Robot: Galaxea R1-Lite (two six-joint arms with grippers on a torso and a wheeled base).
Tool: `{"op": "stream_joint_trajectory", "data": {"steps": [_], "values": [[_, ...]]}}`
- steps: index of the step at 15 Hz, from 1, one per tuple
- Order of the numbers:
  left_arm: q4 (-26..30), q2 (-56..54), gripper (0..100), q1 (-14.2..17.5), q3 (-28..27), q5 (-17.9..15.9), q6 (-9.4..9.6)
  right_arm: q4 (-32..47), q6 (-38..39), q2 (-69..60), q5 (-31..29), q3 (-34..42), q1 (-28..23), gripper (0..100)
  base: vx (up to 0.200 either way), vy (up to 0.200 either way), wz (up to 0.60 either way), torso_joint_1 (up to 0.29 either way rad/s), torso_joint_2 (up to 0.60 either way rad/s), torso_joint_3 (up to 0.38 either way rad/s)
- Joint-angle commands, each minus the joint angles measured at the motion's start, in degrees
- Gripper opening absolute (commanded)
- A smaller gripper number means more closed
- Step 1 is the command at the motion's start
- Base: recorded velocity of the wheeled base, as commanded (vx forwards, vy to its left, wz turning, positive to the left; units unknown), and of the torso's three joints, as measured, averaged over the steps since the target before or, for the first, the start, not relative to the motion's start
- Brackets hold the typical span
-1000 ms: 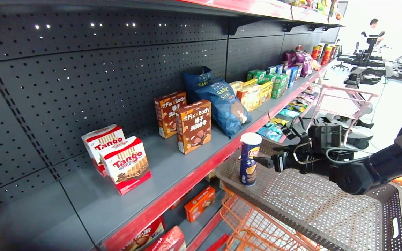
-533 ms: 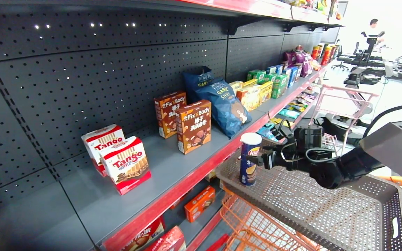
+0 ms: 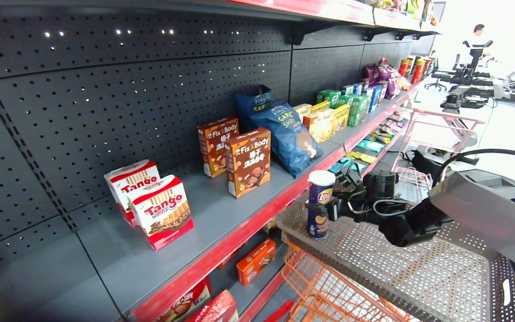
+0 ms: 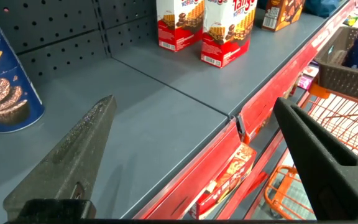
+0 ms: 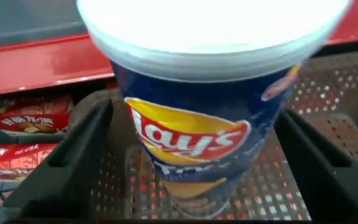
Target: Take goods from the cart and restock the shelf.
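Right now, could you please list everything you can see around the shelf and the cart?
shelf: one, grey, red edge, left
cart tray: one, grey, perforated, beside the shelf
chip can: one, blue, white lid, on the cart tray
second can: one, blue, far left on the shelf
wafer boxes: two, red and white, on the shelf
brown boxes: two, brown, right of the wafer boxes
bags: two, blue, right of the brown boxes
small boxes: several, yellow and green, farther along
right gripper: one, black, open around the chip can
left gripper: one, black, open, over bare shelf
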Motion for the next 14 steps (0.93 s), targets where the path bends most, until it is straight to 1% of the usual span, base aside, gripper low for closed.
{"op": "stream_joint_trajectory", "data": {"steps": [1,3,5,8,9,12,14], "values": [[-0.04,0.05,100,-0.02,0.0,0.02,0.05,-1.22,0.01,3.21,1.31,-1.07,0.1,100,0.0,0.0,0.0,0.0,0.0,0.0],[-0.04,0.05,100,-0.02,0.0,0.02,-0.04,-1.13,0.01,4.44,1.84,-2.82,0.1,100,0.0,0.0,0.0,0.0,0.0,0.0],[-0.04,0.05,100,-0.02,0.0,0.02,0.05,-0.86,0.01,6.64,1.92,-6.51,0.01,100,0.0,0.0,0.0,0.0,0.0,0.0],[-0.04,0.05,100,-0.02,0.0,0.02,-0.04,-0.69,0.01,7.34,2.19,-7.92,0.01,100,0.0,0.0,0.0,0.0,0.0,0.0],[-0.04,0.05,100,-0.02,0.0,0.02,-0.04,-1.04,0.1,7.96,4.65,-8.36,-0.08,0,0.0,0.0,0.0,0.0,0.0,0.0],[-0.04,0.05,100,-0.02,0.0,0.02,0.05,-0.78,0.1,7.96,5.44,-8.89,0.1,0,0.0,0.0,0.0,0.0,0.0,0.0],[-0.04,0.05,100,-0.02,0.0,0.02,0.05,-0.69,0.18,6.2,4.91,-8.27,0.27,0,0.0,0.0,0.0,0.0,0.0,0.0]]}}
